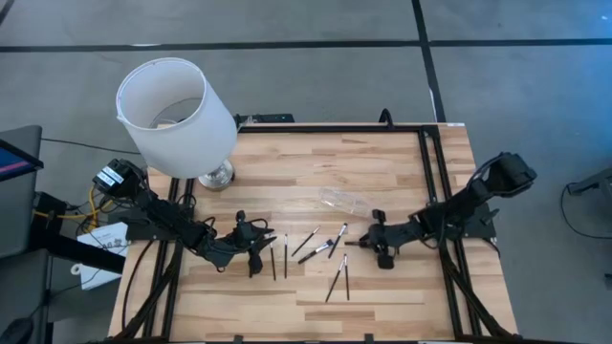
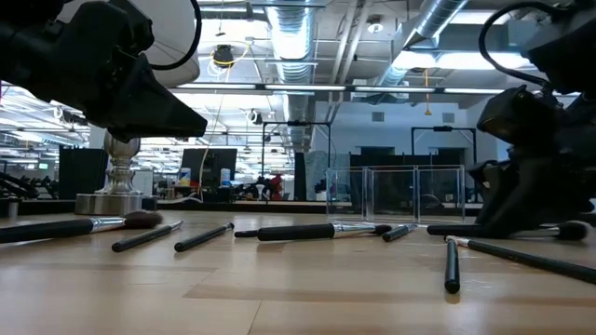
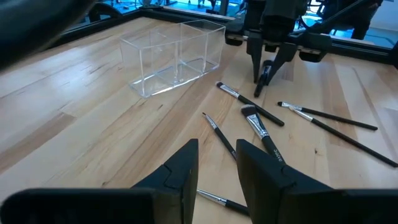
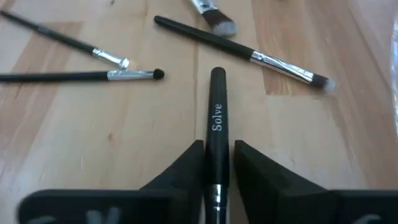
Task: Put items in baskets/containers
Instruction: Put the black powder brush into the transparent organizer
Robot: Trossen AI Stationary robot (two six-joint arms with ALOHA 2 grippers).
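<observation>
Several thin black-handled brushes [image 1: 316, 250] lie scattered flat on the wooden table between my two grippers. The clear tray [image 1: 342, 199], also clear tray [image 3: 174, 56], stands on the table just beyond them. My right gripper [image 4: 217, 144] is low over the table on the brushes' right side, shut on one brush [image 4: 217, 112] marked "Solve". My left gripper [image 3: 216, 146] hovers at their left side, open, fingers a small gap apart. One brush [image 3: 219, 134] lies just ahead of that gap and another brush [image 3: 217, 200] beneath the fingers. My right gripper pinches the brush's black handle [image 4: 217, 158] between its two fingers, just ahead of the silver ferrule. The brush lies along the fingers, its handle end [image 4: 217, 74] sticking out past the fingertips toward the table's left. It is not lifted clear of the wood.
The big white lampshade [image 1: 177, 110] on its metal base [image 1: 215, 175] stands at the table's far left, close behind the left arm. A black frame rail [image 1: 430, 182] runs along the right side. Bare wood [image 1: 287, 158] lies beyond the brushes.
</observation>
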